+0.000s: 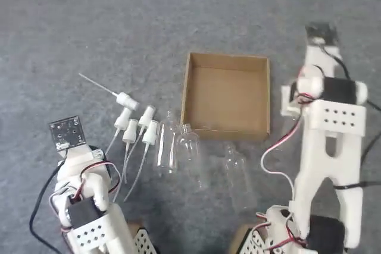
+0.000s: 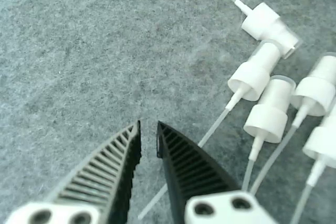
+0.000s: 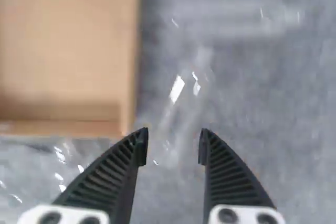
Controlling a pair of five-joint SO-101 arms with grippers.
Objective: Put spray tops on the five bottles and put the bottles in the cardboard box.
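The open cardboard box (image 1: 226, 93) sits mid-table with nothing in it. Several white spray tops (image 1: 136, 122) with long dip tubes lie to its left. Three clear bottles lie uncapped in front of it: two side by side (image 1: 167, 144) (image 1: 191, 153) and one apart (image 1: 238, 173). My left gripper (image 2: 148, 132) hovers over bare carpet beside the spray tops (image 2: 265, 116), barely open and holding nothing. My right gripper (image 3: 173, 142) is open above a blurred clear bottle (image 3: 181, 90) next to the box wall (image 3: 68, 51).
Grey carpet (image 1: 89, 46) covers the whole table. One spray top (image 1: 122, 98) lies apart with its tube pointing toward the back left. The left arm (image 1: 83, 200) is at the front left, the right arm (image 1: 327, 141) along the right side.
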